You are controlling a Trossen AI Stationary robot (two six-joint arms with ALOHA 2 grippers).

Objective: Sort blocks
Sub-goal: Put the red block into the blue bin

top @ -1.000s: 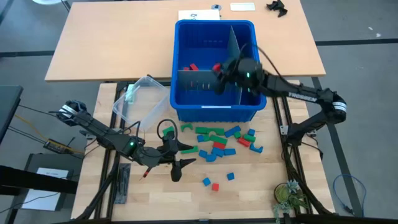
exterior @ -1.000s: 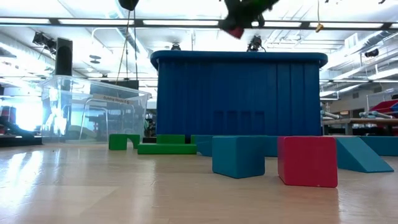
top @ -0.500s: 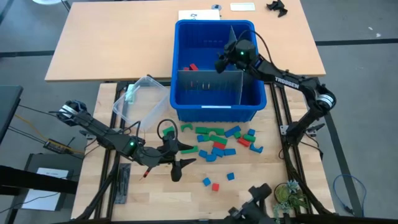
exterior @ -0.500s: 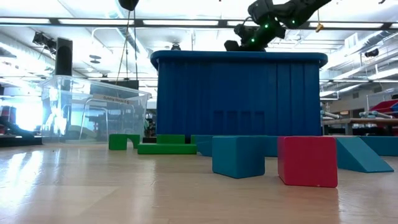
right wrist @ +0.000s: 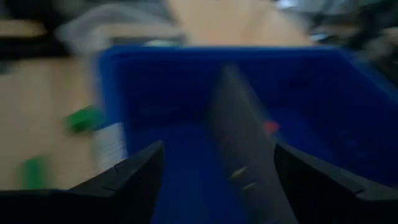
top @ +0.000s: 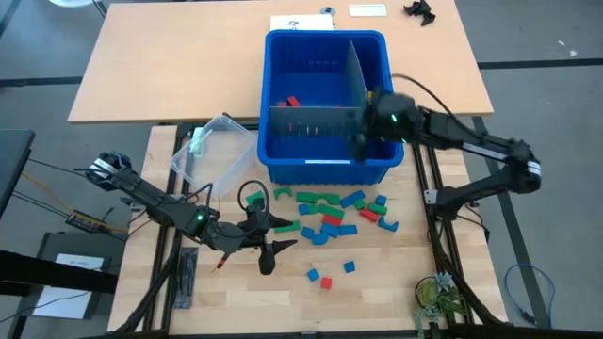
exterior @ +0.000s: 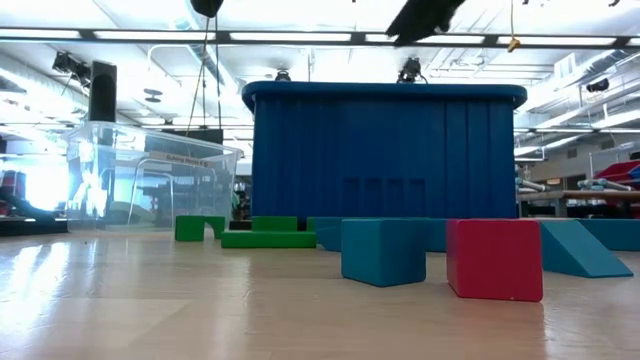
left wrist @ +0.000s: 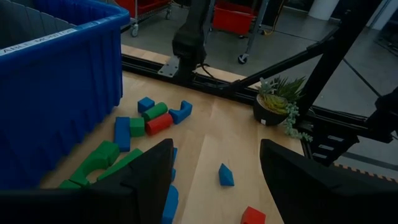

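Note:
Red, green and blue blocks lie in a loose heap on the wooden table, in front of the blue bin. In the low view a blue cube and a red cube rest flat on the table. Two red blocks lie in the bin's far left compartment. My left gripper hovers open, left of the heap, with nothing between its fingers. My right gripper hangs open and empty over the bin's near right part; its wrist view is blurred.
Grey dividers split the bin into compartments. A clear plastic tub stands upright at the bin's left. A few stray blocks lie nearer the front edge, and a small plant stands at the front right corner.
My right gripper swung toward the far side of the bin, then came back toward the table's near and right edges, tipping downward. The red block seen at its fingertips a second ago no longer shows there.

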